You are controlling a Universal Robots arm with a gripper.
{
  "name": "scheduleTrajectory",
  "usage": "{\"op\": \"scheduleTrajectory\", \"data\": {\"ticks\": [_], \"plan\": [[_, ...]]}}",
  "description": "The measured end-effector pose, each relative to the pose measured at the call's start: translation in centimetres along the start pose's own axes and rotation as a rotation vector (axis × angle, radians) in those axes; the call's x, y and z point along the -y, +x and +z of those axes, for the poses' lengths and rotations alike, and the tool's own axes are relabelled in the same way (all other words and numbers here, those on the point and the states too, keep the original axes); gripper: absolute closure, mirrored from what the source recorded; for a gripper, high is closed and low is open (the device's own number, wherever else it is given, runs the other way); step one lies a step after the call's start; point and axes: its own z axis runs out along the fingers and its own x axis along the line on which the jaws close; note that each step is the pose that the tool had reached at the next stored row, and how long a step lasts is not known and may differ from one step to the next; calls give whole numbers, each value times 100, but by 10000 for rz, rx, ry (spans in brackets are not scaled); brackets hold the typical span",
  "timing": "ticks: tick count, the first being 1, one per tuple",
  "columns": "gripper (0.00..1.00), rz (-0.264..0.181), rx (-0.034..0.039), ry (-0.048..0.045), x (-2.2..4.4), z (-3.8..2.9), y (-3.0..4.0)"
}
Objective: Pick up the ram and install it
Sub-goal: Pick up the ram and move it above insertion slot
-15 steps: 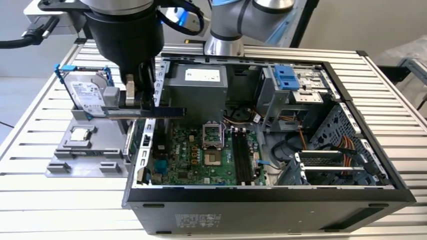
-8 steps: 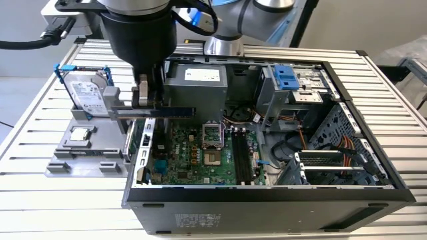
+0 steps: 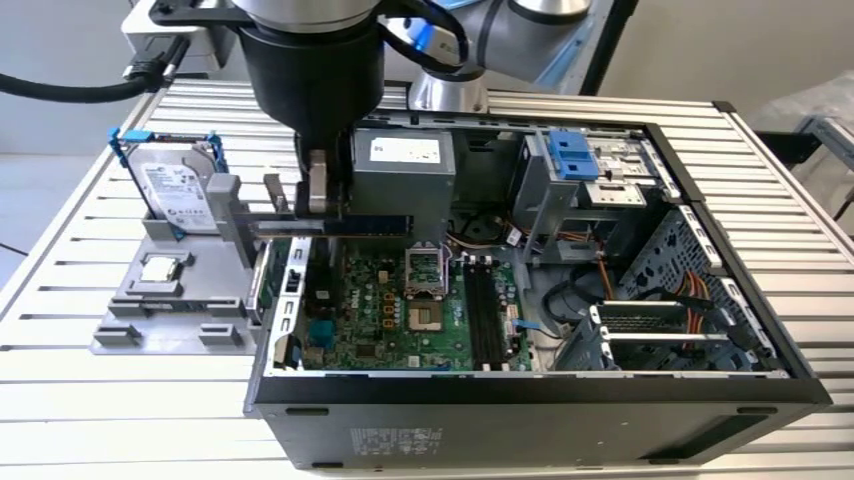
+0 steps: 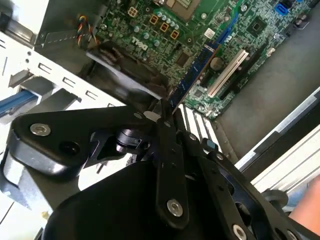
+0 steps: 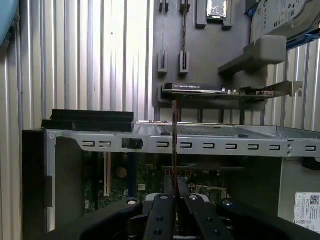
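One ram (image 5: 174,130) over case wall (image 5: 240,146)

We see the case (image 3: 534,410) open on top, so the motherboard (image 3: 387,320) is free to reach from above. The gripper (image 3: 320,212), clamped on the ram (image 3: 367,227), hangs at the case wall on the exterior view's left — the grey power supply (image 3: 400,170) stands just beside it. Toward the exterior view's right, the drive cage (image 3: 554,185) and loose cables (image 3: 687,305) crowd the room.
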Motion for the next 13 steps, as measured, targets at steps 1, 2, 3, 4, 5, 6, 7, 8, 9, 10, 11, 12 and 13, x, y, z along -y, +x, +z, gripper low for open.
{"op": "scheduleTrajectory", "data": {"ticks": [1, 2, 3, 4, 5, 6, 7, 8, 9, 10, 11, 12, 13], "plan": [[100, 1, 0, 0, 23, 0, 0], [100, 1, 0, -1, 45, 0, 0], [100, 1, 0, -1, 68, 0, 0], [100, 0, 0, -2, 87, 0, 1], [100, 0, 0, -2, 110, 0, 1], [100, 0, 0, -2, 134, 0, 1], [100, 0, 0, -2, 156, 0, 1], [100, 0, -1, -3, 179, 0, 1], [100, 0, -1, -3, 199, 0, 1], [100, 1, 0, -3, 221, 0, 2], [100, 1, -1, -3, 242, 0, 2], [100, 0, 1, -2, 264, 0, 2], [100, 0, 1, -2, 286, 0, 2]]}}
